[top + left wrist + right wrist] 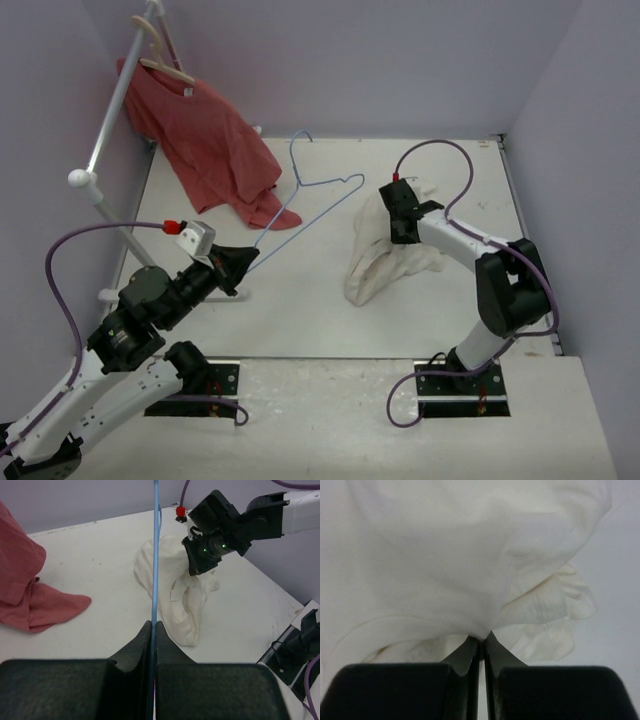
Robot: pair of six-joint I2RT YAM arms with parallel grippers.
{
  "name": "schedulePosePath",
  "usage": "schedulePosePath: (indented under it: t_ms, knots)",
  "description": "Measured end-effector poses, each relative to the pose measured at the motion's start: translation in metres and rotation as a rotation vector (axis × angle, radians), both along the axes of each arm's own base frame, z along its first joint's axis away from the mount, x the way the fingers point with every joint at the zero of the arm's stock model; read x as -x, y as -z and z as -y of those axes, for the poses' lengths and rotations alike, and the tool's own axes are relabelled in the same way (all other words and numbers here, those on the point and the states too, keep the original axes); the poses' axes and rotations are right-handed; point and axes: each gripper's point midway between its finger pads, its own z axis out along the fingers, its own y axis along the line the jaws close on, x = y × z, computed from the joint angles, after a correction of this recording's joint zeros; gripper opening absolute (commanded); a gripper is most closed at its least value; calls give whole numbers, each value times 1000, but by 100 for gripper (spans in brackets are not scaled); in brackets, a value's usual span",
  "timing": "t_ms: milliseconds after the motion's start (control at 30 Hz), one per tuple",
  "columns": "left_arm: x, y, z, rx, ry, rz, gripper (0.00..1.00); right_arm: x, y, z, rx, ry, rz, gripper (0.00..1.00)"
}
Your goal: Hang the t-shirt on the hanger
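Note:
The white t-shirt (375,255) hangs bunched from my right gripper (398,208), which is shut on a fold near its top; its lower part rests on the table. In the right wrist view the cloth (470,555) fills the frame above my pinched gripper (481,639). The light-blue wire hanger (310,190) lies left of the shirt, its hook toward the back wall. My left gripper (240,268) is shut on the hanger's lower wire, which runs straight up the left wrist view (155,550) out of the closed gripper (152,625). The t-shirt (170,585) shows there too.
A red t-shirt (205,140) on a pale wooden hanger (165,68) hangs from a white rack (110,130) at the back left, its hem pooled on the table. Purple walls enclose the table on three sides. The right arm (240,525) reaches across the left wrist view.

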Motion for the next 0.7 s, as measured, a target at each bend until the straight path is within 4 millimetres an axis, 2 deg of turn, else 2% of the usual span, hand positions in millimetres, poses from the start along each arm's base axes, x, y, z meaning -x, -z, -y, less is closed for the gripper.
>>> schedulePosePath:
  t_ms: [267,333,367,433,500,667,700]
  knots:
    - [1,4,8,-11,35,-12,0,-3,-38,-1,-39,-12,97,14]
    - [2,6,12,-18,57,-20,0,-3,-46,-1,-48,-21,114,4]
    - [3,7,14,-20,67,-23,0,-4,-51,-2,-53,-29,121,4]
    - [5,8,16,-22,85,-27,0,-8,-59,-3,-67,-39,138,20]
    - [6,7,18,-20,97,-25,0,-13,-64,-1,-75,-41,151,25]
    - [10,3,21,-7,125,-14,0,-17,-59,5,-79,-27,133,12]
    - [11,2,21,-5,129,-12,0,-17,-56,6,-78,-20,127,13]
